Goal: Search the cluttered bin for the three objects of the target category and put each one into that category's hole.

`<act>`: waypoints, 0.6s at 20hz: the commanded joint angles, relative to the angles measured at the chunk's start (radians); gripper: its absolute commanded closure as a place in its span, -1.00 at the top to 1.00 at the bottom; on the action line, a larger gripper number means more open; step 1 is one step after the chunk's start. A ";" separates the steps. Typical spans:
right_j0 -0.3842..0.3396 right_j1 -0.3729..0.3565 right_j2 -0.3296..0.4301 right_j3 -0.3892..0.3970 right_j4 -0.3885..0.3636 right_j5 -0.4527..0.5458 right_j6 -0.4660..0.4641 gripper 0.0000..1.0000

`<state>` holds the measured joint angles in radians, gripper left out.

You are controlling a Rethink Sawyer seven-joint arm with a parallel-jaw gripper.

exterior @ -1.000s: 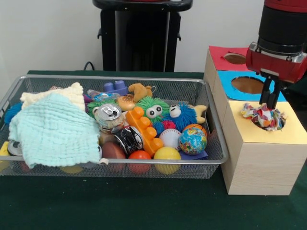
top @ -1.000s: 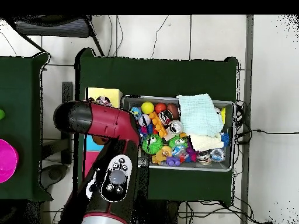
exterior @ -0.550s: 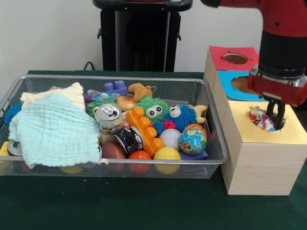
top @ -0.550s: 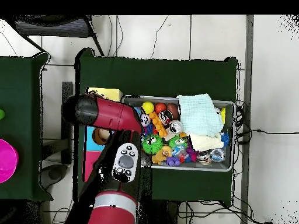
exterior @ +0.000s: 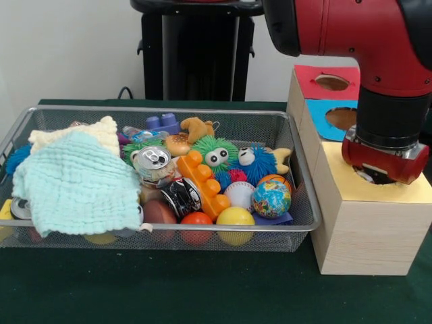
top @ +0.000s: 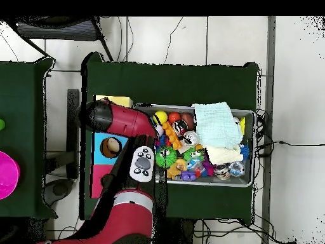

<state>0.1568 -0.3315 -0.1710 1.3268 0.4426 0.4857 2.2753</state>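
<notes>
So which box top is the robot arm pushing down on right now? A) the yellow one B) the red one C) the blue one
A: the arm's wrist sits right over the hole in the yellow box top, while the red top and blue top stand uncovered behind.

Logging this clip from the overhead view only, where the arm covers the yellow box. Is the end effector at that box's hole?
Observer: Yes. In the front view the wrist sits low over the yellow box's hole, with the end effector down in it.
Operator: Anything showing in the hole?
Observer: No object shows; the wrist hides most of the opening.
Operator: And the red box?
Observer: Uncovered, its hole open to view.
</notes>
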 commanded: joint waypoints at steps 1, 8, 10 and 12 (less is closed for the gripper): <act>-0.015 0.030 0.069 -0.031 0.019 0.010 0.154 -1.00; 0.007 -0.042 0.039 0.005 0.015 0.113 0.176 -1.00; 0.022 -0.088 0.020 0.033 0.011 0.160 0.189 -1.00; 0.030 -0.133 0.004 0.054 0.008 0.213 0.198 -1.00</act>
<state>0.1717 -0.3614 -0.1809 1.3333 0.4406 0.5328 2.2753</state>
